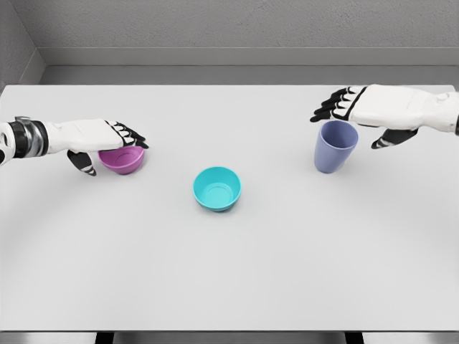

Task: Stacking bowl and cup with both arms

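1. In the head view you see a wide, flat white bench (229, 287) with a grey wall behind it and three pieces of plastic-looking tableware standing upright on it.
2. Your left hand (107, 147) reaches in from the left edge and sits over a small round purple bowl (123, 160) at the left of the bench. Its fingers (133, 133) drape across the far rim and the thumb drops down at the near left side. The hand looks open over the bowl, not closed around it.
3. A round teal bowl (216, 188) stands alone near the middle of the bench, mouth up, well apart from both hands.
4. Your right hand (366, 118) comes in from the right edge and hovers at the rim of a tall lavender-blue cup (335, 146) at the right of the bench. Its fingers (333, 106) extend past the far side of the rim, the thumb hangs to the cup's right, and the grip is loose, not closed on the cup.
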